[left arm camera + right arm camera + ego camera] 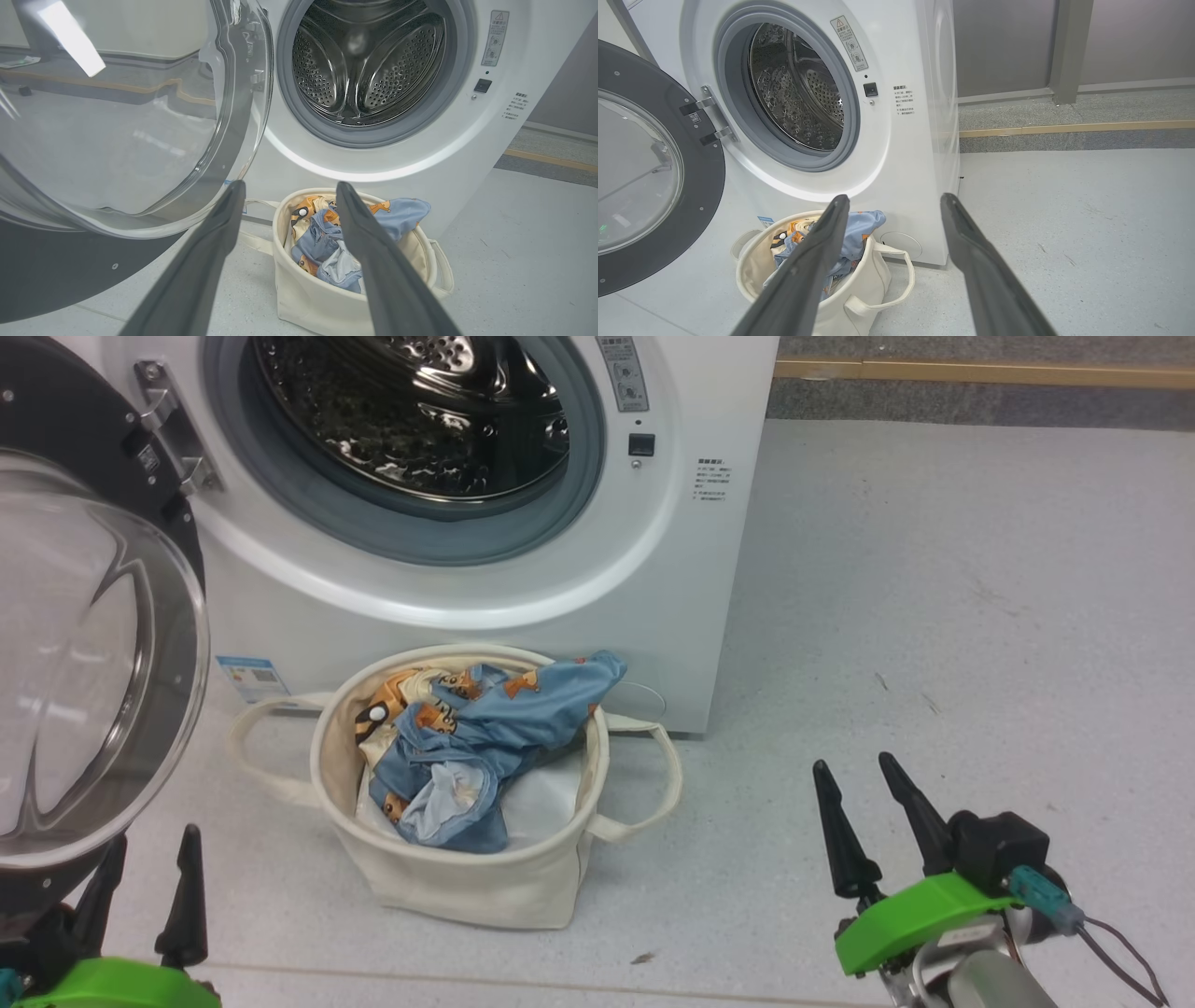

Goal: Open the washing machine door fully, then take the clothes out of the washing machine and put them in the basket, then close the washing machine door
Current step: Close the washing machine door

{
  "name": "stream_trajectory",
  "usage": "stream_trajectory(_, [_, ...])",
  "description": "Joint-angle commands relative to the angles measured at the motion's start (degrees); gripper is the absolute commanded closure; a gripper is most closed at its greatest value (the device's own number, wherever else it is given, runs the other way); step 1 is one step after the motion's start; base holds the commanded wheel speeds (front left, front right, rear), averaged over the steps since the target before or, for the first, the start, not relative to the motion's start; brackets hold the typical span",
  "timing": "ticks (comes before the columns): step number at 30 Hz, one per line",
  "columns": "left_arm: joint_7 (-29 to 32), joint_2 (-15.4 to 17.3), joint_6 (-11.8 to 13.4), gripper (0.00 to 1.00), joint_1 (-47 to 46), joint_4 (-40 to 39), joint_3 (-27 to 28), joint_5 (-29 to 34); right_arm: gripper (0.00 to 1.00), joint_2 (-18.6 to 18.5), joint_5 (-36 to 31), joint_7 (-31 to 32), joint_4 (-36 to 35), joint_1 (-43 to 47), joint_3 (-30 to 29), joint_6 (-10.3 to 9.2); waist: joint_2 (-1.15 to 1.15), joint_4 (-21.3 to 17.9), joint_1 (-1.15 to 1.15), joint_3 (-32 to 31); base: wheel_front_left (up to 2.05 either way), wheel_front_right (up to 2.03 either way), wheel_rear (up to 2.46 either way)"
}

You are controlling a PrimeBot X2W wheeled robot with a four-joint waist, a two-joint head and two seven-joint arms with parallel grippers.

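Clothes are being noted in the basket; drum empty. Washing machine door is being noted swung open at left, just beyond the left pincer, spread, empty; right pincer, also spread, well apart rightward.

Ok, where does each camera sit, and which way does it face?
Head view: high, facing down at the big white washing machine, round cream canvas basket; left gripper, right gripper open below.
Left wrist view: beside the black-rimmed glass door, facing the steel drum; own fingers.
Right wrist view: further right, facing the drum obliquely; own fingers.
All share: light-blue cartoon-print clothes in basket.
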Motion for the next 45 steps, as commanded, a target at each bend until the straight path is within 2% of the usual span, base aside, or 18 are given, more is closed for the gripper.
stream_trajectory(1, [-0.7,1.9,0.3,0.00,-2.0,-1.7,2.2,0.5,0.00,0.0,-0.1,-0.7,-2.0,-1.2,0.8,0.05,0.00,0.1,0.00,0.1,-0.60,0.60,0.00])
stream_trajectory(18, [-0.7,1.8,1.7,0.00,-1.5,-3.7,3.4,-0.3,0.00,0.5,-0.1,-0.7,-2.2,-1.4,0.7,0.05,0.00,1.2,0.00,0.5,-0.06,0.06,0.00])
stream_trajectory(27, [-0.7,1.3,1.9,0.00,-1.2,-4.0,3.8,-0.2,0.00,0.7,0.2,-0.7,-1.9,-1.1,1.3,0.05,0.00,4.6,0.00,-0.5,0.00,0.00,0.00])
stream_trajectory(45, [-0.4,1.5,5.9,0.00,3.0,-7.9,7.2,0.6,0.00,1.6,1.3,-0.7,-1.5,0.6,3.6,0.05,0.00,22.2,0.00,-4.5,0.00,0.00,0.00])
